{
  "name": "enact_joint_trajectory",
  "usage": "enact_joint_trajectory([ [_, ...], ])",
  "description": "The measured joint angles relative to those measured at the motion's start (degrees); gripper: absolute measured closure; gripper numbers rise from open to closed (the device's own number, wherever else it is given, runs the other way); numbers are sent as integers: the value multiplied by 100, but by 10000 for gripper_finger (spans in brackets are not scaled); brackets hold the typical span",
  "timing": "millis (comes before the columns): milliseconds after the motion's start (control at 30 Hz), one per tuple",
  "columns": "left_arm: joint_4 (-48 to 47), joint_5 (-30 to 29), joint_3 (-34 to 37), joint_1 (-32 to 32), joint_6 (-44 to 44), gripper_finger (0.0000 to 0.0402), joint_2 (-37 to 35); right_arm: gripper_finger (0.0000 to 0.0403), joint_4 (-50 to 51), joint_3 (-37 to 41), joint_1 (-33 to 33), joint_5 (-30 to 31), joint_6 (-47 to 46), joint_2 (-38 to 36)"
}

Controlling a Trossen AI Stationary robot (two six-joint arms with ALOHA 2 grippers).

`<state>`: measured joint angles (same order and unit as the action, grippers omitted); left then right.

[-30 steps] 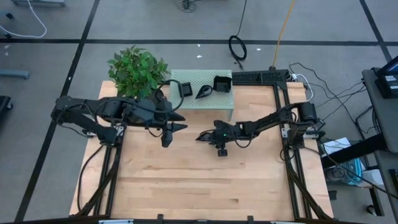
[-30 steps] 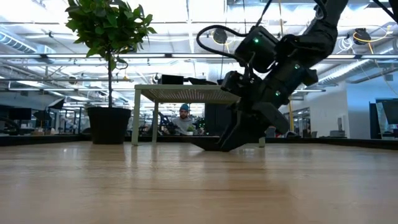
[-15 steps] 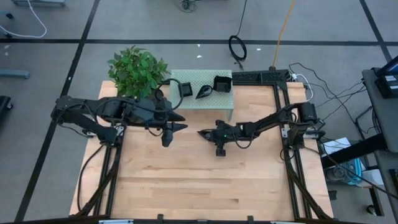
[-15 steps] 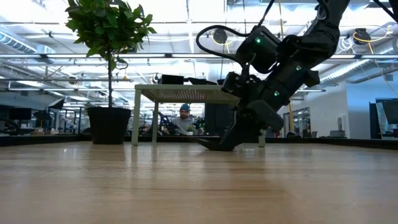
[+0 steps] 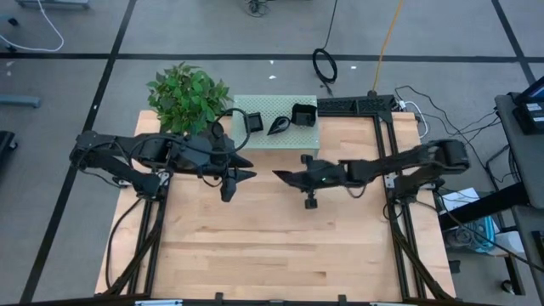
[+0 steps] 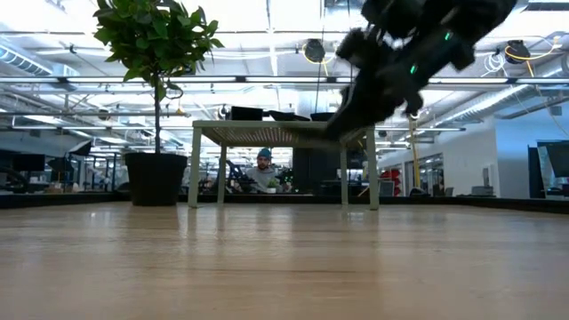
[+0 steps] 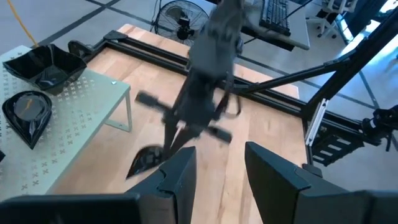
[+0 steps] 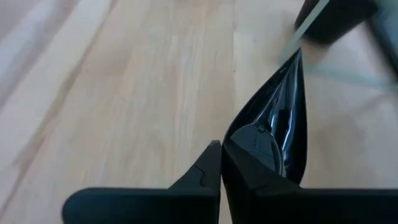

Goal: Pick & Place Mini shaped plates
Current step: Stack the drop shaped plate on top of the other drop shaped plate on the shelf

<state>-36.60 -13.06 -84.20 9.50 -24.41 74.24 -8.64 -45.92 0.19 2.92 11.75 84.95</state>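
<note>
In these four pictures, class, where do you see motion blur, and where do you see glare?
Low view: the right arm is smeared by motion. Left wrist view: it is blurred there too. Right wrist view: the teardrop plate in the right gripper shows pale glare streaks. High view: mostly sharp.

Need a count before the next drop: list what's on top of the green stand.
On the green stand sit three black plates: a flat square plate, a teardrop plate and a wavy-edged plate. Plant leaves stop beside it, so they hide nothing on top.
</note>
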Motion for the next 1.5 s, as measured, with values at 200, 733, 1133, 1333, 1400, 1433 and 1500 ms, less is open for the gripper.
enact_joint_trajectory([
  [200,32,-3,0,-1,10,261,0,403,664,1,-168,-14,303,-1068],
  [733,1319,-115,0,-294,21,261,0,403,2674,-1366,-1649,-1226,2080,-1329],
  [1133,1449,-569,0,-512,13,261,0,403,3938,-3327,-2666,-1972,4286,-71],
  [1333,1446,-656,0,-609,16,261,0,403,4015,-3878,-2826,-1971,5358,538],
  [1400,1442,-657,0,-642,26,261,0,403,4015,-3888,-2835,-1971,5750,645],
  [1433,1439,-655,0,-663,44,261,0,403,3991,-3888,-2836,-1971,5956,692],
  [1500,1429,-658,0,-678,104,261,0,403,3982,-3890,-2835,-1971,6315,761],
])
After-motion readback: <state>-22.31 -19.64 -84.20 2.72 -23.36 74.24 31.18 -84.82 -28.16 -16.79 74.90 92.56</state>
